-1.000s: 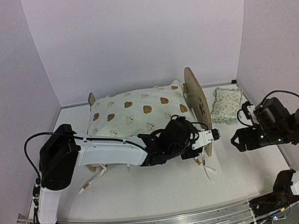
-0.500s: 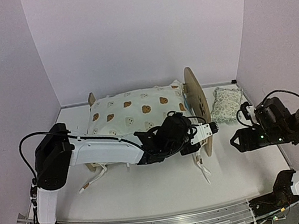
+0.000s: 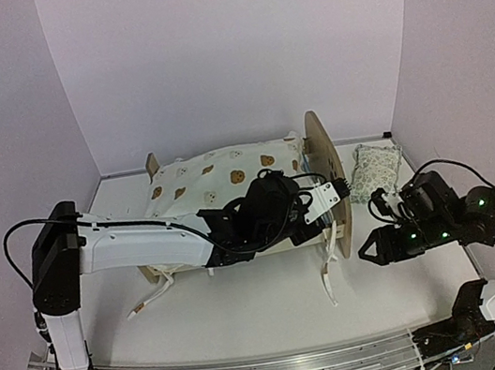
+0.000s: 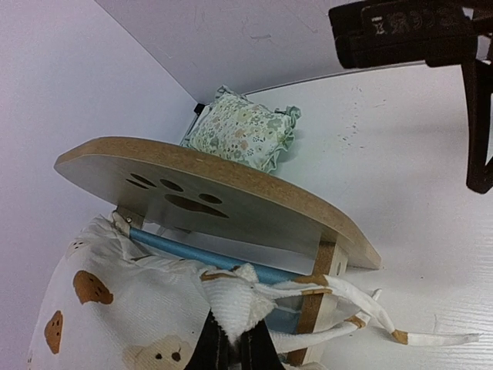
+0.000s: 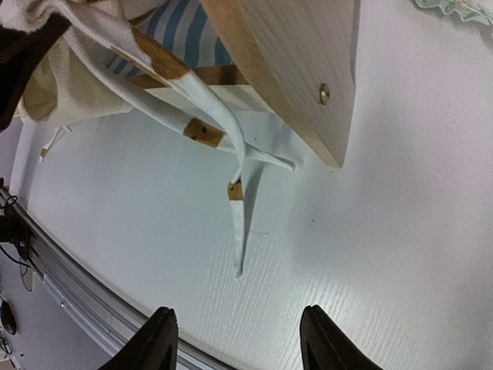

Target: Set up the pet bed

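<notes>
Seen from above, the pet bed (image 3: 338, 215) stands at the back middle of the white table (image 3: 252, 327). Its tall headboard (image 3: 320, 149) is on the right, and a cream bear-print quilt (image 3: 213, 176) is heaped over it. The left gripper (image 3: 334, 201) reaches along the bed's near side to the headboard end and is clenched on the quilt's corner. White ties (image 3: 330, 271) dangle from that corner down to the table. A small green-patterned pillow (image 3: 376, 168) lies just right of the headboard. The right gripper (image 3: 369, 250) hovers low near the bed's front right corner, apart from it.

From the left wrist, the dark fingers (image 4: 206, 353) pinch a bunched fold of the quilt in front of the paw-print cutout (image 4: 189, 202). A blue edge of the mattress (image 4: 185, 257) shows between quilt and headboard.

From the right wrist, the jaws stand apart with nothing between them, above bare table. The ties hang just beyond, below the headboard's corner.
</notes>
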You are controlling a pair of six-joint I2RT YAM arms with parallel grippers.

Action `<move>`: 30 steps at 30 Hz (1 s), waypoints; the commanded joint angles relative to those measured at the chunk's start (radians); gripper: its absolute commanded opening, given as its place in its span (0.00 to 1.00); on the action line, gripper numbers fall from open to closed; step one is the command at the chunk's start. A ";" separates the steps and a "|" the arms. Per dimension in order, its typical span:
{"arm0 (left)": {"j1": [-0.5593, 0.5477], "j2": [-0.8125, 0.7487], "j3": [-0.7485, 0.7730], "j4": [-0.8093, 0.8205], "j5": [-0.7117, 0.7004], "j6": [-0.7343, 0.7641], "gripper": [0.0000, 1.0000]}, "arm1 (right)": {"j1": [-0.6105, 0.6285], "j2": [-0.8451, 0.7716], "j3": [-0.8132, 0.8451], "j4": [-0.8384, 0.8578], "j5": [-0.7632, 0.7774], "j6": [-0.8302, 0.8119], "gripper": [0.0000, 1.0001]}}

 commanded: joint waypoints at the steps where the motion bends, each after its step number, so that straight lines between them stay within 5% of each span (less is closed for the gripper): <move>1: 0.001 -0.091 -0.020 0.076 0.029 -0.056 0.00 | 0.004 0.043 0.009 0.183 -0.085 -0.003 0.55; 18: 0.032 -0.198 -0.112 0.092 0.101 -0.137 0.00 | 0.047 0.300 0.012 0.460 0.033 0.000 0.54; 30: 0.046 -0.239 -0.163 0.099 0.124 -0.141 0.00 | 0.091 0.423 0.023 0.573 0.176 -0.015 0.32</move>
